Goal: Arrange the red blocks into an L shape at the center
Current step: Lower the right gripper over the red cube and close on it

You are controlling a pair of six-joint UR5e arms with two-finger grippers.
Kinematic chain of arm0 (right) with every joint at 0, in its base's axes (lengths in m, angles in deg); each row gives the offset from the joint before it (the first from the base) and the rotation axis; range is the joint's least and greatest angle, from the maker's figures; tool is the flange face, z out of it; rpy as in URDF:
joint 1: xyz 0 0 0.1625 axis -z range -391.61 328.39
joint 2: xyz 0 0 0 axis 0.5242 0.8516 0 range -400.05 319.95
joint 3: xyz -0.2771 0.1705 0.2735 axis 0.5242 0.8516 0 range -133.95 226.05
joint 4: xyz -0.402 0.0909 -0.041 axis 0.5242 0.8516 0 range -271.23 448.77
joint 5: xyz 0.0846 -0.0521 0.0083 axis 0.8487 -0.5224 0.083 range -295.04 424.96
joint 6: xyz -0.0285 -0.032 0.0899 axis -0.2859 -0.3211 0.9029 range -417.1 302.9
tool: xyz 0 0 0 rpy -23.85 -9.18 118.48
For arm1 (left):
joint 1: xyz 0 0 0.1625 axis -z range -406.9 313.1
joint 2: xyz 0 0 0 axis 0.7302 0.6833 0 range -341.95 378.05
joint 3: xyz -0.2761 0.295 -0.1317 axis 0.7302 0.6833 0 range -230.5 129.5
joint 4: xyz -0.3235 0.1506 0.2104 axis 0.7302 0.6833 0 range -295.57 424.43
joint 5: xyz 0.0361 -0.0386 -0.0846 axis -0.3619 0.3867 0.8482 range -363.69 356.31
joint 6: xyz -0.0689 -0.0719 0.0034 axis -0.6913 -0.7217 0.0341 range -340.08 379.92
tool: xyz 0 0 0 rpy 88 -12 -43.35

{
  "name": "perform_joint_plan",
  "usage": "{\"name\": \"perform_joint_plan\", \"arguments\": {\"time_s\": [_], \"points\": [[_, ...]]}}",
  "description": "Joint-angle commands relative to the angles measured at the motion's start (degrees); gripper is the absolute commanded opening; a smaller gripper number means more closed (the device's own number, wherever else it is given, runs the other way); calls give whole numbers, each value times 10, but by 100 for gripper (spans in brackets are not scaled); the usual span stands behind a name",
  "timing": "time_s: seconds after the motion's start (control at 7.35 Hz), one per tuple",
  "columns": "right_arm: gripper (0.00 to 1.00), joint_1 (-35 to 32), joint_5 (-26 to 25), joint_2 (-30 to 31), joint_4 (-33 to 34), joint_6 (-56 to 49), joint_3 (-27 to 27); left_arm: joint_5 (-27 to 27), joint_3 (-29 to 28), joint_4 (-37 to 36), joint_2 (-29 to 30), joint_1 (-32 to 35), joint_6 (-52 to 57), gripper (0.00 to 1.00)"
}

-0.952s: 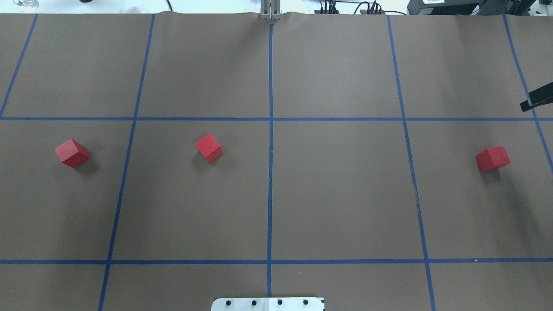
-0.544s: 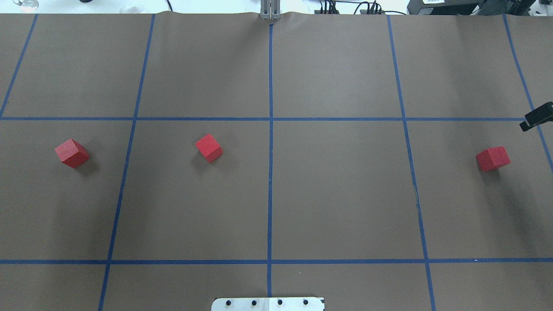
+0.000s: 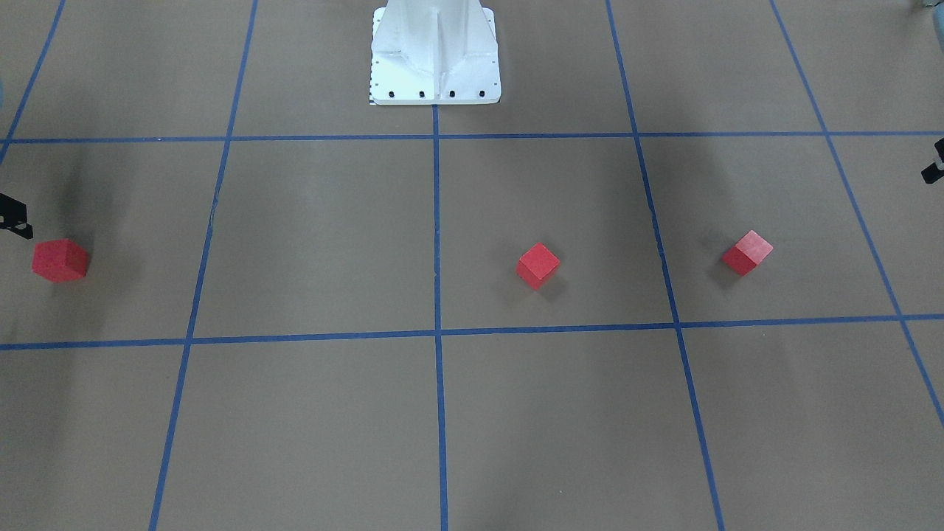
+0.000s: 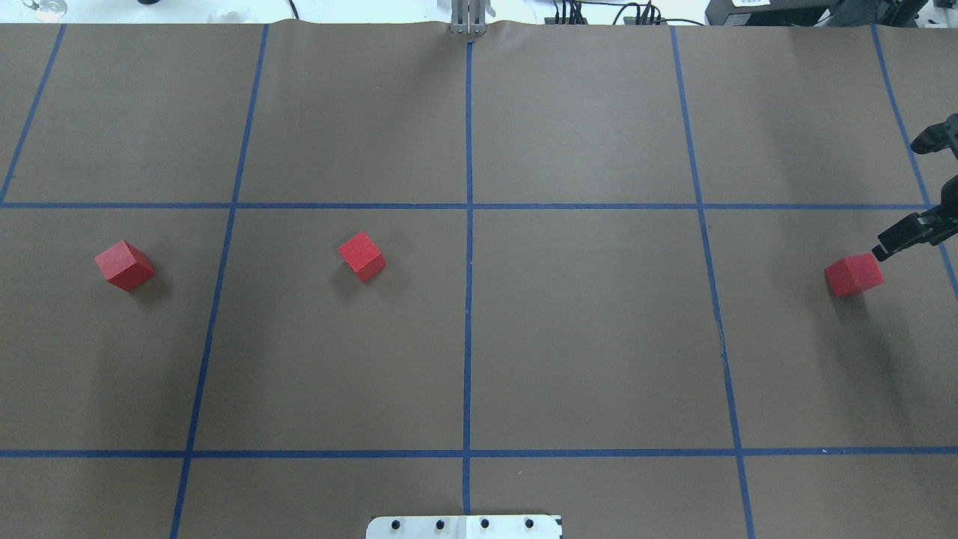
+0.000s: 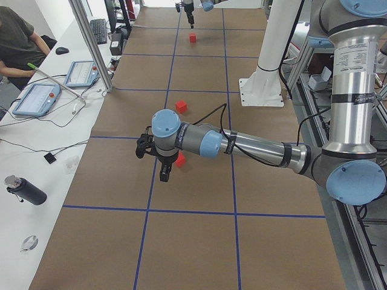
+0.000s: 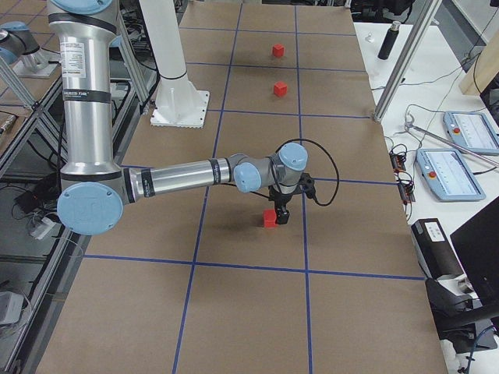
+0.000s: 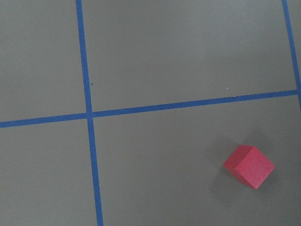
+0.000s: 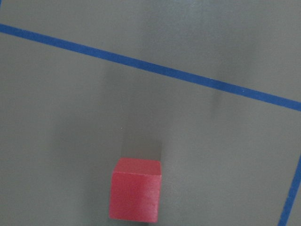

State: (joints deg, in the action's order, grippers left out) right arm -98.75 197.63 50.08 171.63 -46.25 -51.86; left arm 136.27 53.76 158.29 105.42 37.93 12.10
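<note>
Three red blocks lie apart in the middle row: a left one, a middle one and a right one. None is at the center around the middle blue line. My right gripper comes in at the right edge; its two black fingers stand apart, open and empty, one fingertip just beside the right block. The right wrist view shows that block below. My left gripper hovers near the left block; only a sliver of the gripper shows in the front view, but it is open.
The robot's white base stands at the table's near edge on the middle line. Blue tape lines divide the brown surface into grid squares. Operators' tablets and a bottle lie on a side desk.
My right gripper has moved further into view and toward the right block, its fingertip now next to it. The three blocks have not moved.
</note>
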Motion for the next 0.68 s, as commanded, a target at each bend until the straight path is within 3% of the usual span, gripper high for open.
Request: {"name": "perform_joint_plan", "arguments": {"time_s": [0.0,0.27,0.54], "points": [[100,16,0,-2,-23,32,12,2,4,0,0,0,0,100],[99,48,-6,-3,-85,111,33,2,6,0,0,0,-1,100],[99,59,-9,-7,-111,116,60,2,4,0,0,0,0,100]]}}
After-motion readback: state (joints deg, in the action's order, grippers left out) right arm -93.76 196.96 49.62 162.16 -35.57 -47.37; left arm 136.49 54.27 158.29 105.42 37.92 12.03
